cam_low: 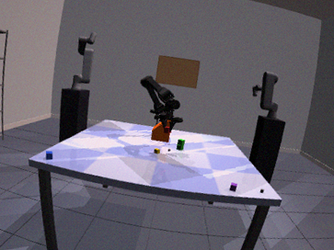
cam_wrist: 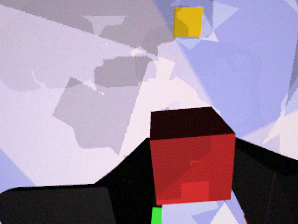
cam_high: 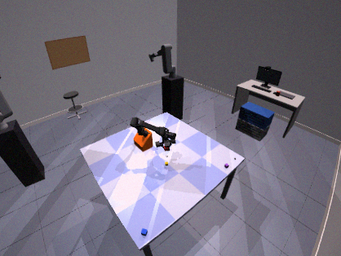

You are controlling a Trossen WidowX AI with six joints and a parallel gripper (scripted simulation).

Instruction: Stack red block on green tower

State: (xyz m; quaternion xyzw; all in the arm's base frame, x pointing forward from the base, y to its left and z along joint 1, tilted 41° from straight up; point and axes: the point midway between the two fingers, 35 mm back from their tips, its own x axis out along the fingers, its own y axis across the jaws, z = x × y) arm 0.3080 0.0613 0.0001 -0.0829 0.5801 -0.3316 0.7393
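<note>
While I watch wrist view, red block (cam_wrist: 192, 160) sits clamped between fingers, lifted off tabletop (cam_wrist: 75, 100); green tower (cam_low: 180, 144) below, yellow block (cam_wrist: 188, 21) ahead.

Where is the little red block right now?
The small red cube block is clamped in the black gripper, lifted above the table near the orange base. In the exterior view it hangs just left of and above the green tower.

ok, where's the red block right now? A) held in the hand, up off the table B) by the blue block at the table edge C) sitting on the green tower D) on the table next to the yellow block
A: the hand is shut on the red block, raised above the table; the green tower stands bare beside it.
</note>
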